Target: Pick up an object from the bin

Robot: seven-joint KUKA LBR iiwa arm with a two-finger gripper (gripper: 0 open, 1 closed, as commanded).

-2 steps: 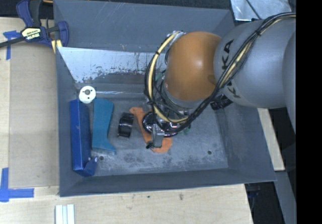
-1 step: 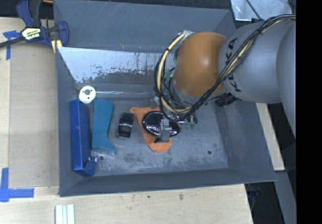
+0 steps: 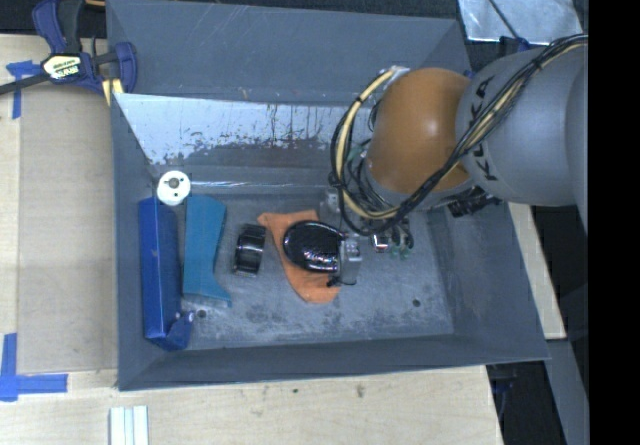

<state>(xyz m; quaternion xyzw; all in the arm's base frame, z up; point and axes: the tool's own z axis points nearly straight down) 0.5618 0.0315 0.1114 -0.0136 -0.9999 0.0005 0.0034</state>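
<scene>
Along the left wall of the bin (image 3: 430,308) lies a long blue box (image 3: 158,268), with a white cap (image 3: 174,187) at its far end. Just beside it lies a teal block (image 3: 204,248), then a small black roll (image 3: 248,249). Near the middle of the floor an orange piece (image 3: 312,290) lies flat with a glossy black lump (image 3: 308,244) on top of it. The lump is rounded, dark and shiny, so it may be slippery. The gripper (image 3: 348,259) is low at the lump's right side, touching or nearly so. I cannot tell whether it is spread or pressed together. This looks like the grasping step. The next move calls for a firm hold on the lump alone, clear of the orange piece, then a straight lift.
</scene>
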